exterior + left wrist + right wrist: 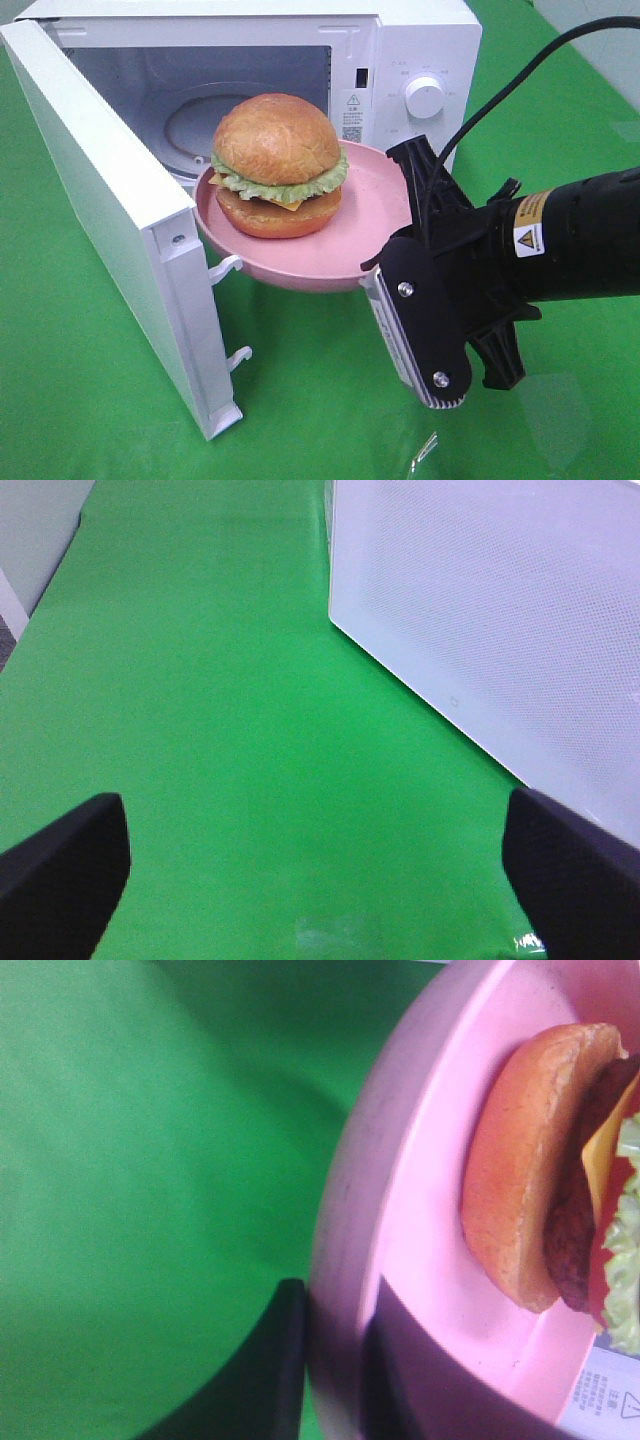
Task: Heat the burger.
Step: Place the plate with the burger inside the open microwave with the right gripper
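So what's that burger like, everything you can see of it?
The burger is round, with a glossy golden-brown bun above and below, and a frill of green lettuce, an orange cheese slice and a dark patty between. It looks whole and sits upright on a pink plate that is wider than it. Only the plate touches it. The right pincer grips the plate's rim, holding it at the mouth of the open white microwave.
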`<state>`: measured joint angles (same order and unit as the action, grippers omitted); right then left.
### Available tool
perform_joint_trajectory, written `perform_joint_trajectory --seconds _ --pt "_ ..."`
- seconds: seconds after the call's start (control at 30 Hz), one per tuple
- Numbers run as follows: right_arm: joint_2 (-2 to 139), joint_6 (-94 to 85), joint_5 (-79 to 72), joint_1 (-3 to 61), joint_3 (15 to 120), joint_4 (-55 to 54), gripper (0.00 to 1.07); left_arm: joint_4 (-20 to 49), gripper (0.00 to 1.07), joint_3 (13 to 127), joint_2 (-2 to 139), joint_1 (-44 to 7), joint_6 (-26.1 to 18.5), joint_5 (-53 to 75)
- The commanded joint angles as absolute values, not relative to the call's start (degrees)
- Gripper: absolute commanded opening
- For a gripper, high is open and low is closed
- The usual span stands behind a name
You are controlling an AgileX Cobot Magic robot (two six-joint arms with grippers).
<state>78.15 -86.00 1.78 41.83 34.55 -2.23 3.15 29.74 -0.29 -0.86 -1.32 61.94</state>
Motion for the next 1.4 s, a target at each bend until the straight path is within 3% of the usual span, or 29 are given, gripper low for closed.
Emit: perform_joint_trajectory --seconds 0.03,0.17,0.83,1.17,1.4 --pt "77.52 -97.86 -2.64 40.34 35.24 -13.75 0.0 3.55 0.93 29.62 -1.32 -1.15 -1.26 61.13" --pt "77.52 -104.28 -2.64 40.11 35.24 -19.14 0.0 3.55 0.93 29.62 -1.32 -1.15 -1.26 61.13" --pt "83.19 -104.34 -6.07 40.11 35.87 -16.73 0.0 3.55 0.93 29.62 -1.32 -1.15 -1.26 61.13" --pt "85.71 -94.71 -6.93 40.11 40.11 -5.73 0.0 3.55 0.93 29.62 -1.32 -1.15 -1.26 61.13" --pt "89.95 -92.99 -7.1 40.11 44.0 -4.41 0.0 3.55 0.93 29.62 -1.32 -1.15 -1.26 61.13"
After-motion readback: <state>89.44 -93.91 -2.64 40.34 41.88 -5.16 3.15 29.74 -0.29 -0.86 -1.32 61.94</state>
